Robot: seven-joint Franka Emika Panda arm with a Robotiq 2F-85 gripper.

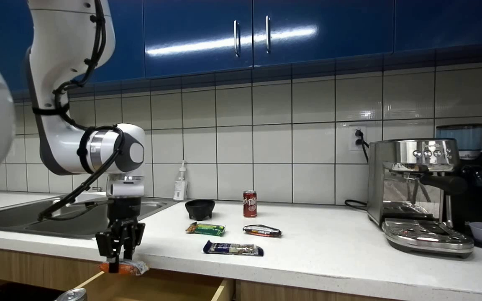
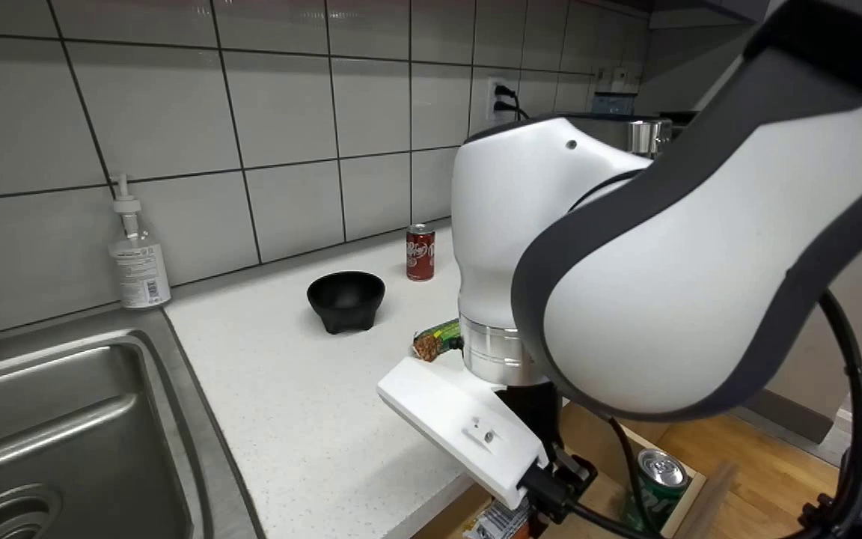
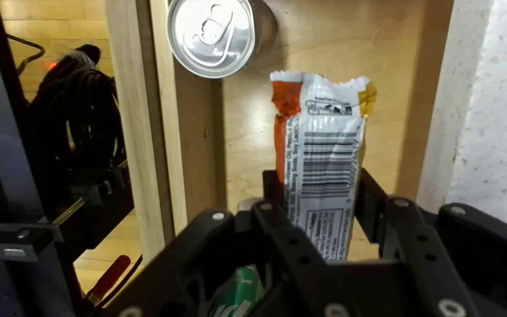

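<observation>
In the wrist view, a can (image 3: 211, 37) stands inside the drawer (image 3: 198, 145); over the drawer, the gripper (image 3: 321, 189) pinches a snack packet (image 3: 324, 154) by its long sides, one end jutting past the fingers (image 3: 370, 202); the countertop (image 3: 495, 145) lies right of the drawer.

Drawer (image 3: 346, 39) room between can (image 3: 211, 37) and counter (image 3: 495, 132)

Arm (image 2: 648, 307) shows white shells, dark-grey edging (image 2: 528, 314), black cables (image 1: 100, 31) strapped alongside; pincer (image 3: 319, 187) is black, with silver screw heads (image 3: 218, 216).
</observation>
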